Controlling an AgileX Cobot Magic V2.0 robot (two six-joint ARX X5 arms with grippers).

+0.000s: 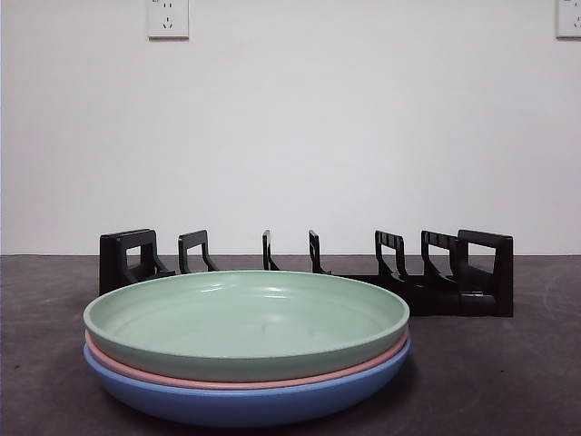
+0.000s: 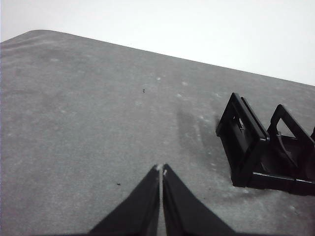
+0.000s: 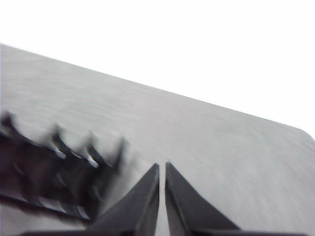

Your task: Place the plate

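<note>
A green plate lies on top of a pink plate and a blue plate, stacked at the front of the table. Behind them stands a black slotted plate rack, empty. It also shows in the left wrist view and, blurred, in the right wrist view. My left gripper is shut and empty over bare table beside the rack's end. My right gripper is shut and empty near the rack's other end. Neither gripper shows in the front view.
The dark grey table meets a white wall behind the rack. Two wall sockets sit high on the wall.
</note>
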